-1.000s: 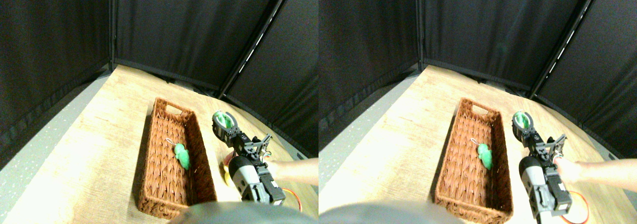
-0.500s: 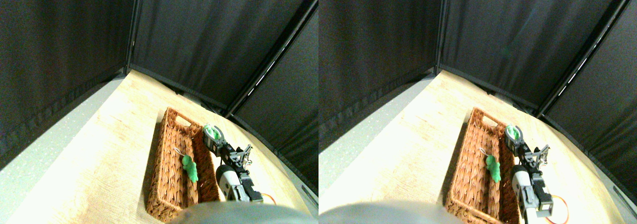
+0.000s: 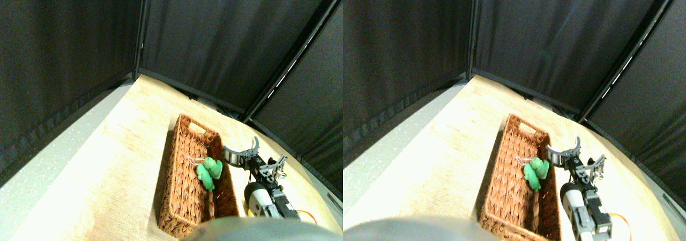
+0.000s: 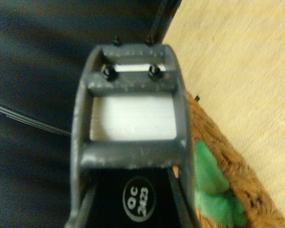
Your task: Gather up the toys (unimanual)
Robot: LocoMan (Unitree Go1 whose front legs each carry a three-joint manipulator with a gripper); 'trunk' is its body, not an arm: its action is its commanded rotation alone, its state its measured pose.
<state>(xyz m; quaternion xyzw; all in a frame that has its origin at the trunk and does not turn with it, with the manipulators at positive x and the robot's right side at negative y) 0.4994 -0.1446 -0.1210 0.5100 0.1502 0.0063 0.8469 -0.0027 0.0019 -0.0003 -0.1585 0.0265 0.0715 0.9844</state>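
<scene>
Two green plush toys (image 3: 209, 172) lying together inside wicker basket (image 3: 182, 206), just beside pincer, on its basket side; green patch (image 4: 213, 190) shows past jaw frame in wrist view. Right pincer (image 3: 239, 151) over basket's near long rim, jaws spread wide, holding nothing. Progress: two toys in basket. Yellow toy and orange ring visible on wooden table (image 3: 128, 160); whether more remain, cannot tell.
</scene>
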